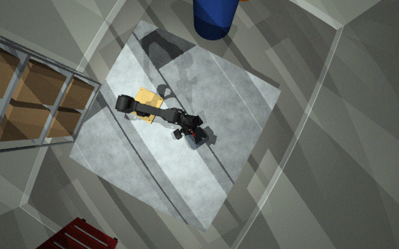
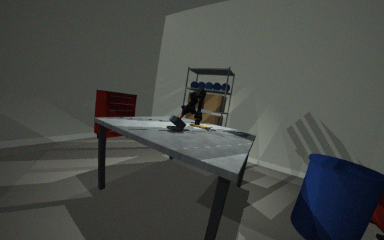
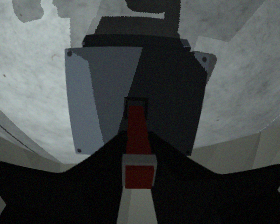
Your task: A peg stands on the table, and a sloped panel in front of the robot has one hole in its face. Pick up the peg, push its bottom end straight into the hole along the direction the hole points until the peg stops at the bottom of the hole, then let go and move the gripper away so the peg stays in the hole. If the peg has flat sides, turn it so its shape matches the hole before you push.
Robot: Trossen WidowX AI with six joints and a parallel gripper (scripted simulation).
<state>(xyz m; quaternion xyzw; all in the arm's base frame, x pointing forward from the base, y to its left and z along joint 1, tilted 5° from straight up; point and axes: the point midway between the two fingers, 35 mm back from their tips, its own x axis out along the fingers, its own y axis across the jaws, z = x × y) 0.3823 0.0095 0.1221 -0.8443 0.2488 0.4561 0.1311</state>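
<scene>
My gripper (image 3: 136, 137) (image 1: 194, 131) (image 2: 183, 111) is shut on a red square peg (image 3: 138, 129) (image 1: 194, 133). The peg points away from the wrist camera towards the sloped grey panel (image 3: 98, 96) (image 1: 202, 138) (image 2: 177, 122). In the wrist view the peg's far end sits at the dark square hole (image 3: 136, 103) in the middle of the panel's face. How deep it reaches into the hole is hidden. The panel stands on the grey table (image 1: 173, 181) (image 2: 196, 147), partly in shadow. In the top and exterior views the peg and fingers are very small.
The arm's yellow base plate (image 1: 148, 99) (image 2: 201, 126) lies behind the panel. Off the table stand a blue barrel (image 1: 214, 17) (image 2: 337, 198), a metal shelf with cardboard boxes (image 1: 30, 101) (image 2: 210, 97) and a red tool cabinet (image 1: 79, 236) (image 2: 116, 107).
</scene>
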